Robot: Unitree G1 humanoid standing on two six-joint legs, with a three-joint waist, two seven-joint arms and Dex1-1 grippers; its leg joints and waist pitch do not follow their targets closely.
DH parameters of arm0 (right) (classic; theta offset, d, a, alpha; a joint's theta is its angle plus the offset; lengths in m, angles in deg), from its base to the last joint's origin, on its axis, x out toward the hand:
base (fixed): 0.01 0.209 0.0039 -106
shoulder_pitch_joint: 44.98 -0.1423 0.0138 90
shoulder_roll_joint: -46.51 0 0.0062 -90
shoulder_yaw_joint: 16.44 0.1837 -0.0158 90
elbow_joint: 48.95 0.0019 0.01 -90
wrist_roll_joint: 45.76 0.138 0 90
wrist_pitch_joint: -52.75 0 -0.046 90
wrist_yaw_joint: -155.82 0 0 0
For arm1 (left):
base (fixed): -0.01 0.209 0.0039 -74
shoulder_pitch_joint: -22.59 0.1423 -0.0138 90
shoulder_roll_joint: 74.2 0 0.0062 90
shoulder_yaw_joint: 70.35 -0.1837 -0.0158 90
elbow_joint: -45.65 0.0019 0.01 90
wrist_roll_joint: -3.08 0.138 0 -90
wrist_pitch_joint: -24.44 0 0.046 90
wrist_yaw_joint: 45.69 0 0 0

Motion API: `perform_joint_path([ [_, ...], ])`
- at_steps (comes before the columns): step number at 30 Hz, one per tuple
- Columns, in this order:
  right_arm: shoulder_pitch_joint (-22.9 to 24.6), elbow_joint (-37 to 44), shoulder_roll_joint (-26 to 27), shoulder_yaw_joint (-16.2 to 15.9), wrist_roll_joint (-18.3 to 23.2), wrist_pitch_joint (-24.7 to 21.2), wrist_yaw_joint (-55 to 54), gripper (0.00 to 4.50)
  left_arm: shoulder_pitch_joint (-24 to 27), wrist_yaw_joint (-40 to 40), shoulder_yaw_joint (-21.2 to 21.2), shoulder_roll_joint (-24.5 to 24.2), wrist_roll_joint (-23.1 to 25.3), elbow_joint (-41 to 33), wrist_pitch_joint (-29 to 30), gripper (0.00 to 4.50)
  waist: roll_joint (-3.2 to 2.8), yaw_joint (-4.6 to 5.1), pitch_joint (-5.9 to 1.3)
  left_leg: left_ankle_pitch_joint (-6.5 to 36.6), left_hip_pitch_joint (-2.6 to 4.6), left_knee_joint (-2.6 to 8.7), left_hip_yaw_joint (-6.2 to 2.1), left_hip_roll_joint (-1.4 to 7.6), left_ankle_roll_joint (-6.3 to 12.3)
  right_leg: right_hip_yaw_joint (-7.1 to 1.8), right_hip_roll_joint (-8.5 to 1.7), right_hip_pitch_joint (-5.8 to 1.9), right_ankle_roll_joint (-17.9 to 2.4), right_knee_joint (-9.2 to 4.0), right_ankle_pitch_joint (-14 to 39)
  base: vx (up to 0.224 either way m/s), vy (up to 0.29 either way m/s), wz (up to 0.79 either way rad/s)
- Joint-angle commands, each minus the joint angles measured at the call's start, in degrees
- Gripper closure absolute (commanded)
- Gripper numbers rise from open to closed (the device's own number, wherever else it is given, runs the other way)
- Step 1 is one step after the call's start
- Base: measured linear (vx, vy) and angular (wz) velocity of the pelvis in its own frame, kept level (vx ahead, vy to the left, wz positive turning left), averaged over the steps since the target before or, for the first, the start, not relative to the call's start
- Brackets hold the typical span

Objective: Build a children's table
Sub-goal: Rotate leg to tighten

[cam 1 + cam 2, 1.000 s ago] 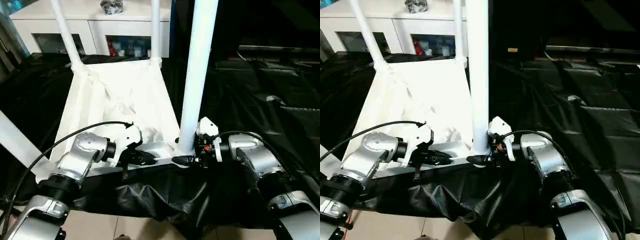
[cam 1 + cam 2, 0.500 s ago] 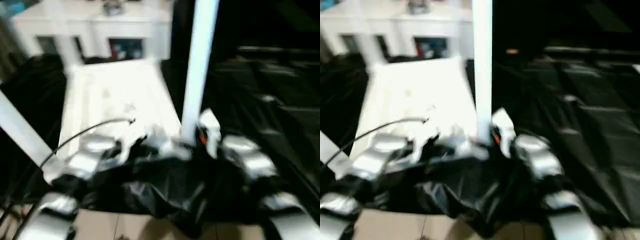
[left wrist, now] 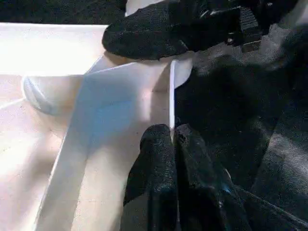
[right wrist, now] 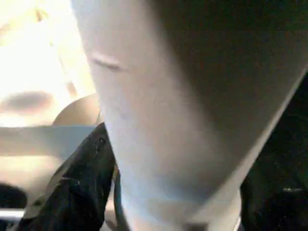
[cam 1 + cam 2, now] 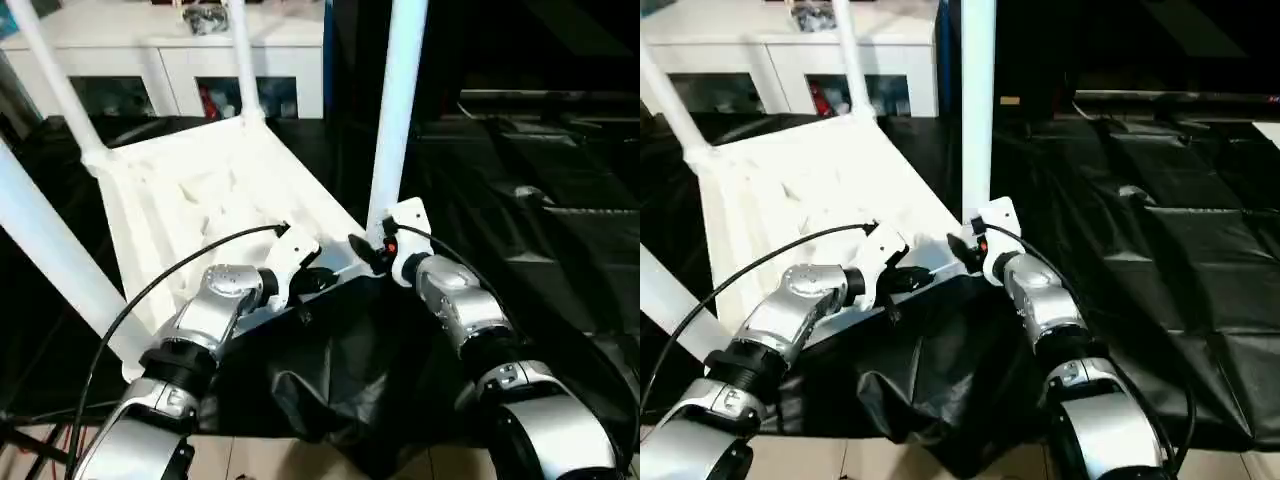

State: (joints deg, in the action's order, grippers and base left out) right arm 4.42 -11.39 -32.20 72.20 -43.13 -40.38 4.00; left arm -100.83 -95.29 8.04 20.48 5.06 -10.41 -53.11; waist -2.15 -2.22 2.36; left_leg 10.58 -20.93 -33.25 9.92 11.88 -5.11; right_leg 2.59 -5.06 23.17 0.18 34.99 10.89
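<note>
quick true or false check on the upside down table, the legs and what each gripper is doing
1. The tabletop lies with its ribbed underside up. True.
2. The left gripper is shut on the tabletop's thin rim. True.
3. The right gripper sits at the base of the near right leg. True.
4. The legs lie flat on the black sheet. False: the four legs stand up from the tabletop's corners.
5. The cabinet behind the table is black. False: it is white with glass doors.
6. The left gripper holds a leg. False: it pinches the rim, not a leg.
</note>
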Motion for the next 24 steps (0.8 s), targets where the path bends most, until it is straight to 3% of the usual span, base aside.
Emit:
perform_joint_path([
  [1,0.6,-0.1,2.1,-5.9,-0.2,0.4,9.6,0.84,1.1,-6.2,-3.6,0.9,-2.2,-3.8,-2.6,4.5,0.68,-0.26,-3.39,10.9,-0.22,3.73,0.18,0.53,3.53,-1.44,-2.29,-3.08,-14.0,-4.09,8.2,0.0,0.0,0.0],
  [6,3.6,5.9,-4.2,-11.3,-0.9,6.1,26.0,0.84,2.8,-14.1,-5.3,-3.1,-2.8,-6.0,-3.5,4.5,0.5,-0.46,-3.56,9.4,0.02,3.28,0.53,0.94,5.47,-1.4,-2.14,-3.06,-15.9,-3.59,3.0,0.0,0.0,0.0],
  [7,4.0,6.8,-5.1,-11.5,-0.5,5.9,28.2,0.84,2.9,-15.2,-5.5,-3.7,-2.8,-5.9,-3.8,4.5,0.57,-0.54,-3.45,9.1,-0.04,3.31,0.56,0.92,5.98,-1.33,-2.05,-3.12,-16.5,-3.45,2.2,0.0,0.0,0.0],
  [8,4.4,7.8,-6.0,-11.6,0.2,5.5,30.5,0.84,3.1,-16.3,-5.6,-4.3,-3.0,-6.0,-4.1,4.5,0.17,-0.67,-3.38,9.7,0.08,3.32,0.57,0.94,6.06,-1.31,-2.1,-3.02,-16.7,-3.5,3.0,0.0,0.0,0.0],
  [13,6.0,12.7,-10.0,-12.2,3.2,1.4,42.2,0.84,4.1,-23.1,-6.3,-8.0,-3.8,-6.9,-4.0,4.5,0.27,-1.32,-3.29,11.8,0.37,3.47,0.55,1.16,5.57,-1.41,-2.09,-2.9,-16.6,-3.67,5.9,0.0,0.0,0.0],
  [14,6.2,13.1,-10.5,-12.4,3.5,1.0,43.3,1.08,4.2,-23.9,-6.4,-8.4,-3.8,-7.1,-4.0,4.5,0.26,-1.38,-3.32,11.8,0.38,3.47,0.55,1.2,5.44,-1.44,-2.14,-2.87,-16.6,-3.64,5.9,0.0,0.0,0.0],
  [24,8.1,16.9,-11.7,-13.7,4.1,-2.6,48.5,1.79,3.8,-27.1,-6.1,-9.9,-4.3,-6.8,-4.1,4.5,0.41,-1.7,-3.33,11.2,0.29,3.58,0.48,1.06,4.13,-1.46,-2.23,-2.91,-16.1,-3.63,6.4,0.0,0.0,0.0],
])
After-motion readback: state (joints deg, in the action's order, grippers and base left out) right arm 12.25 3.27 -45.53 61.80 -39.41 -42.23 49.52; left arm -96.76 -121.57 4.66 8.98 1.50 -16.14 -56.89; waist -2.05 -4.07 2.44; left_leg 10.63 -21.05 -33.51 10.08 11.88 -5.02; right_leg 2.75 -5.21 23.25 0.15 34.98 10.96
